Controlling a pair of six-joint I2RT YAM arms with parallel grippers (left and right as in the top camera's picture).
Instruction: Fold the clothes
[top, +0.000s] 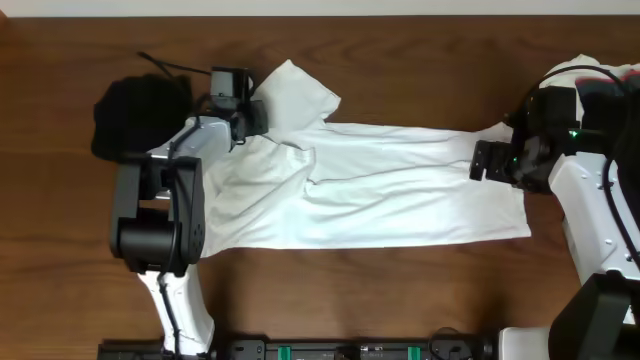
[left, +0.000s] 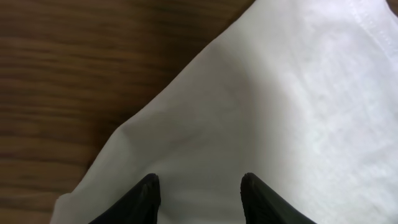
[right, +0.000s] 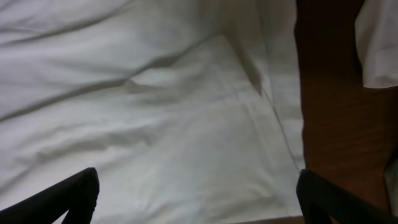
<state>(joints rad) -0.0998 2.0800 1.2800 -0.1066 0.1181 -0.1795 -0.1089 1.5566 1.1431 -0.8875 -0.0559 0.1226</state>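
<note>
A white T-shirt (top: 380, 190) lies spread lengthwise across the wooden table (top: 60, 250), one sleeve (top: 295, 90) pointing to the far side. My left gripper (top: 250, 115) hovers over the shirt's far left part by that sleeve. In the left wrist view its fingers (left: 200, 180) stand apart over smooth white cloth (left: 280, 106), holding nothing. My right gripper (top: 482, 162) is at the shirt's right end. It stands wide open (right: 198, 186) above the creased fabric (right: 143, 124) near a stitched edge (right: 273, 112).
A black garment (top: 135, 115) lies bunched at the far left, just beyond the left arm. More white and dark clothes (top: 590, 75) are piled at the far right behind the right arm; a white piece (right: 379, 43) shows in the right wrist view.
</note>
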